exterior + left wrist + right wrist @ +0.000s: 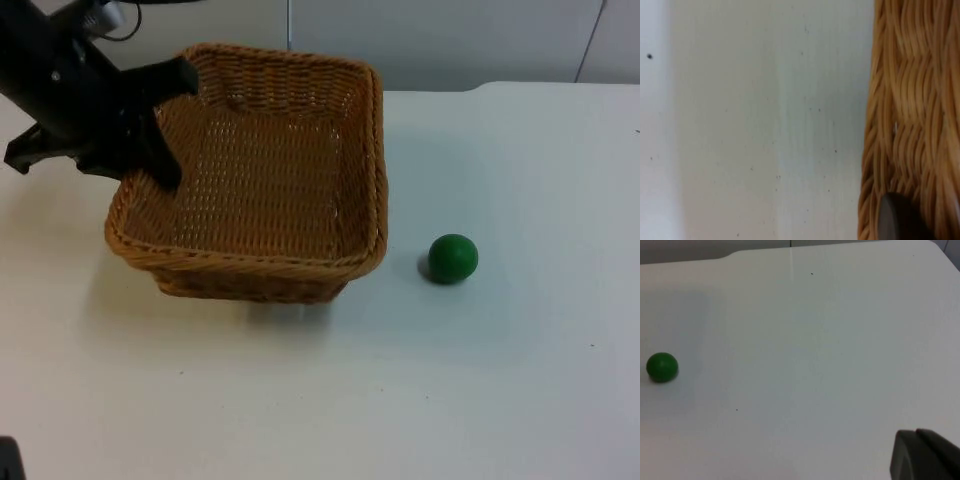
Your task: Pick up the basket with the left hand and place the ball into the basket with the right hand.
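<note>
On the table (520, 380), basket (260, 180) tilts, left tool (165, 125) gripping its rim.

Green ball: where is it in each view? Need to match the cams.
Top view: green ball on the white table, right of the wicker basket, apart from it.
Left wrist view: not in it; basket wall and table.
Right wrist view: ball on bare table.
Shared landmark: the table's far edge at the grey wall.

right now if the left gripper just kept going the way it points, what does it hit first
Most likely the basket itself: the left gripper sits at its left rim, one finger against the wicker wall. Past that wall lies the white table. Depth is hard to judge.
</note>
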